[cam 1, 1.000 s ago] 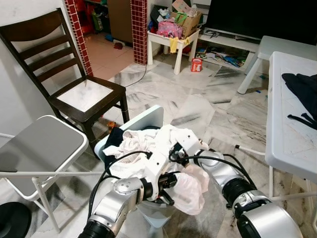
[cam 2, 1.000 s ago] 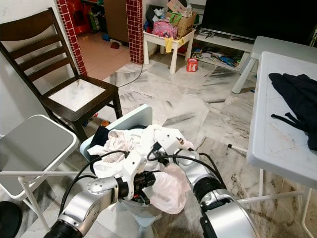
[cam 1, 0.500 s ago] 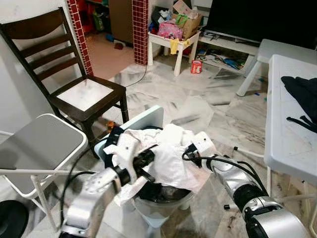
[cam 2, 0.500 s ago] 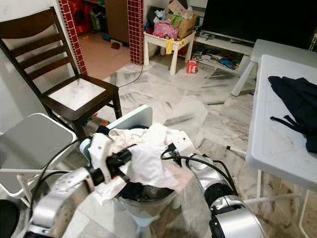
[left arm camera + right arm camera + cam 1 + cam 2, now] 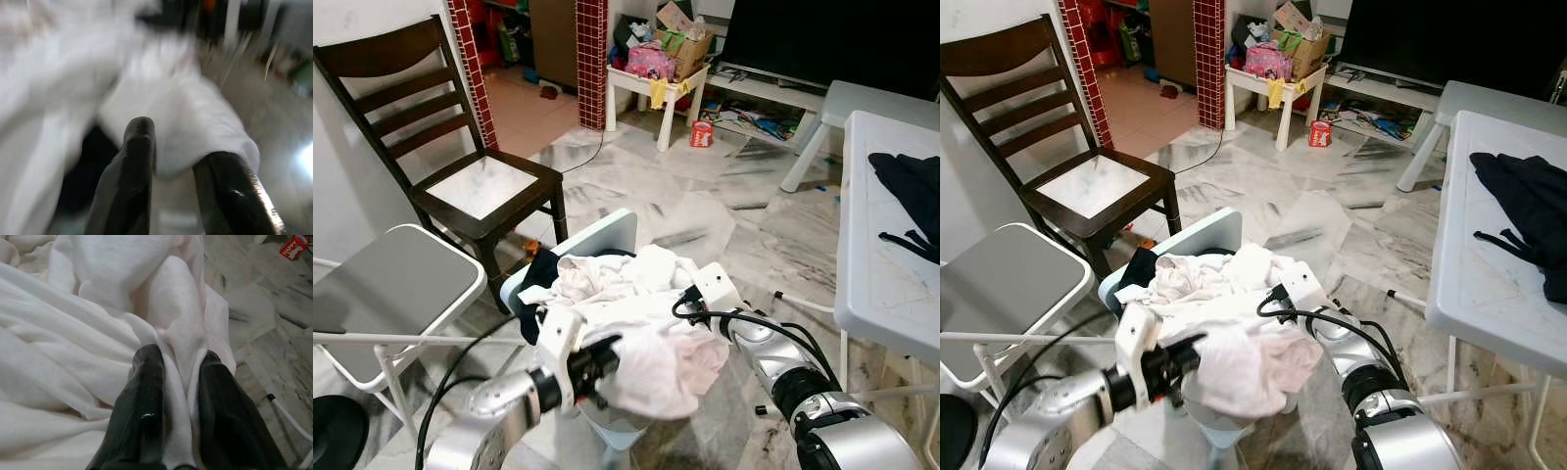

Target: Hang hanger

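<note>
Starting at nine o'clock, one grey folding chair [image 5: 386,289] stands before one dark wooden chair [image 5: 460,176]. At six o'clock one pale blue laundry basket [image 5: 602,235] is heaped with white clothes [image 5: 617,284] over a dark garment [image 5: 540,266]; a white cloth [image 5: 661,357] spills over its near rim.

On that cloth's seven o'clock edge sits the left gripper [image 5: 597,364]. Its wrist camera shows two black fingers [image 5: 137,161] slightly apart with the blurred white fabric just beyond their tips; whether they pinch it I cannot tell.

At the cloth's two o'clock side the right gripper [image 5: 178,367] is buried in the pile, its fingers [image 5: 146,382] nearly closed with a fold of the white cloth squeezed between them.

No hanger can be made out among the clothes.

Toward three o'clock one white table [image 5: 881,274] carries one black garment [image 5: 911,186]. At twelve o'clock one small white side table [image 5: 651,83] holds a pile of clutter, with one red can [image 5: 701,131] on the marble floor [image 5: 705,206] beside it.
</note>
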